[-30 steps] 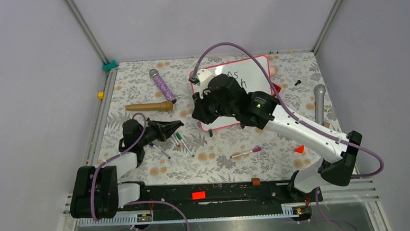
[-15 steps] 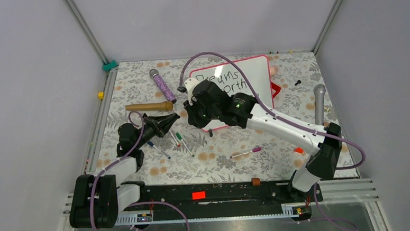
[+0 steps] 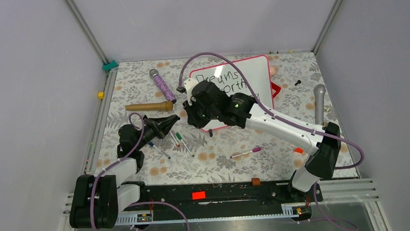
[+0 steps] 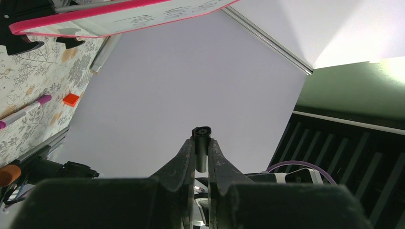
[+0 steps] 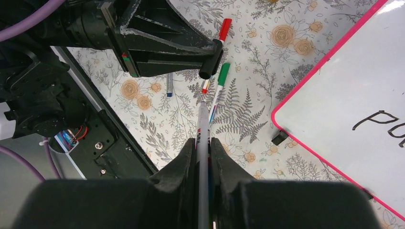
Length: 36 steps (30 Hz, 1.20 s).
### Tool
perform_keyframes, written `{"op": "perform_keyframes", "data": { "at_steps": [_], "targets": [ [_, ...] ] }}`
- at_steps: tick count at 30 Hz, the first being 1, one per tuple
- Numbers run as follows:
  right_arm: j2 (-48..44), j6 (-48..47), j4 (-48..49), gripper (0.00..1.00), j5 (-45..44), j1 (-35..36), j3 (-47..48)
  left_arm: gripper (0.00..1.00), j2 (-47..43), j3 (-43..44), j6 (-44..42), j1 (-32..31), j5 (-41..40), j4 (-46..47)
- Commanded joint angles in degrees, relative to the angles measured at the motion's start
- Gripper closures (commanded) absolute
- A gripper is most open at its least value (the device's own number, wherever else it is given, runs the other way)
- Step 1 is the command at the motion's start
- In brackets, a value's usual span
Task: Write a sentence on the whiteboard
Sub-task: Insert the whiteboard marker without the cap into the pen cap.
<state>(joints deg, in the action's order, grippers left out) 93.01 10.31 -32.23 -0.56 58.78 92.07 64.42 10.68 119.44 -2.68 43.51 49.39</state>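
Top external view finds your whiteboard (image 3: 258, 70) at the far middle of the floral table cover (image 3: 138, 87), its pink-red frame just beside a small red frame-shaped block (image 3: 276, 89). Of the sentence (image 3: 218, 75), you can read "Dreams" and "worth" in black. The third line is hidden under the right arm's wrist, which also covers the board's near-left part. From the right wrist camera only that line's first strokes, "pu", show before the picture's edge cuts them off.

The right gripper (image 5: 203, 143) pinches a pale marker (image 5: 202, 121). Its tip points at the floral cover off the board's near corner, close to a green-capped pen (image 5: 222, 71) and a red-capped pen (image 5: 223, 26); you cannot tell whether the tip touches anything. Opposite it, the left gripper (image 4: 201, 143) is pressed onto a black cap (image 4: 201, 131), held near the marker's tip. From the left wrist camera the board shows edge-on, cut by the frame, its writing too slanted to read. A purple-capped pen (image 3: 245, 153) lies nearer the bases.

Against one second ago, the right arm has drawn leftward off the board, uncovering both words where only scraps showed. Over the last half second little has shifted.
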Motion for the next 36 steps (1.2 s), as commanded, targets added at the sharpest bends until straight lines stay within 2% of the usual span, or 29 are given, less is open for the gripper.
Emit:
{"op": "perform_keyframes", "data": {
  "at_steps": [1, 22, 36],
  "targets": [
    [0.96, -0.47, 1.76, 1.00, -0.38, 0.54, 3.20, 1.00, -1.15, -0.31, 4.59, -0.11, -0.33, 2.69],
    [3.50, -0.73, 1.72, 1.00, -2.68, 0.53, 6.62, 1.00, -1.24, 0.05, 3.66, -1.12, 1.65, 0.97],
    [4.41, -0.79, 1.45, 1.00, -8.47, 0.54, 7.00, 1.00, -1.60, -1.75, 6.60, -2.40, 0.75, 3.28]
  ]
}}
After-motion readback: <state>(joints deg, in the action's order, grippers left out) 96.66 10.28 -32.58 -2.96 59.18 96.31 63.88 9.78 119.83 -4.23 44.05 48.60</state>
